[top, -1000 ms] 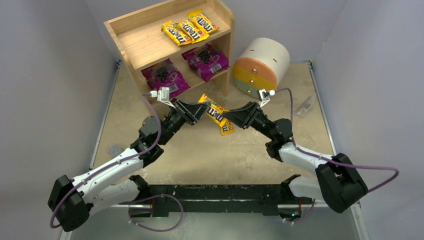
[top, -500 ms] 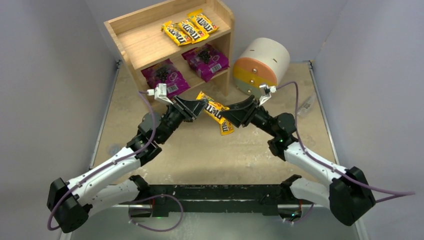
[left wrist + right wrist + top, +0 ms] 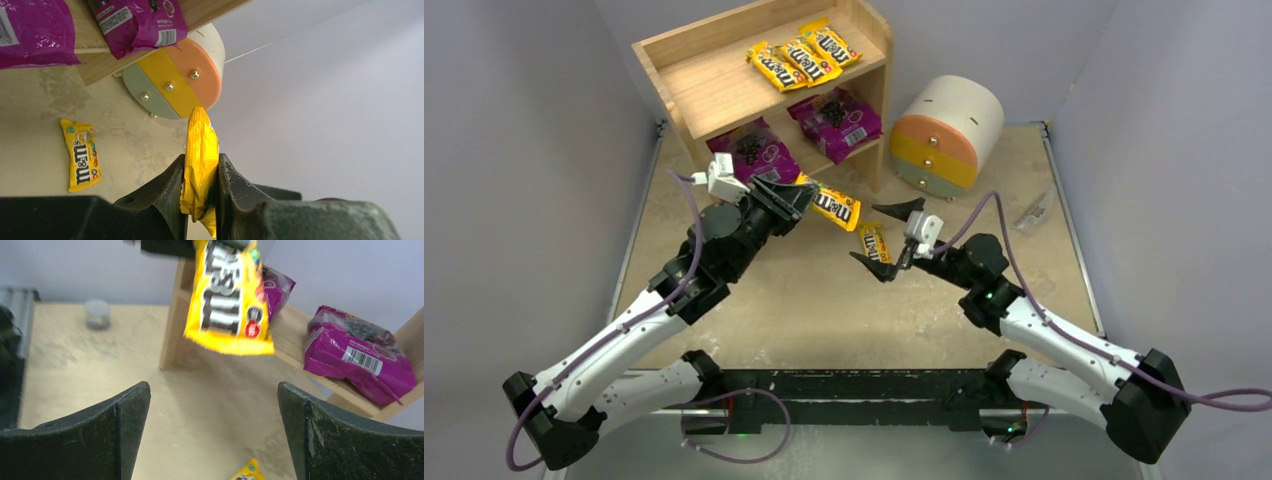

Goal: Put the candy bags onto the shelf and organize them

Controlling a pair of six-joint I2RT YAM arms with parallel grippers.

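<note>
**Left gripper has a packet at the shelf; right gripper gapes over another**

Your table [image 3: 824, 300] is tan and mottled, with its near edge visible between the arm bases.

The shelf [image 3: 714, 85] stands at the far left. Your left gripper hides part of the lower tier from the top camera.

The drum [image 3: 954, 125] lies on its side just right of the shelf, drawer fronts facing you.

Your left gripper [image 3: 789, 195] is clamped on the held packet [image 3: 829, 203], which juts rightward in front of the lower tier, clear of the table. The left wrist view shows this packet edge-on, so its lettering is hidden. In the right wrist view it is blurred and cut off at the top.

Your right gripper [image 3: 886, 237] has its fingers spread wide, with nothing between them but air.

Two purple bags [image 3: 754, 152] lie on the lower tier, one to each side. The left one is partly covered by the left gripper.

Three packets [image 3: 802, 55] overlap on the upper tier's right half.

The loose packet [image 3: 874, 242] lies flat on the table, and from above it sits framed by the right fingers. They do not touch it. The right wrist view catches only its corner at the bottom edge.
</note>
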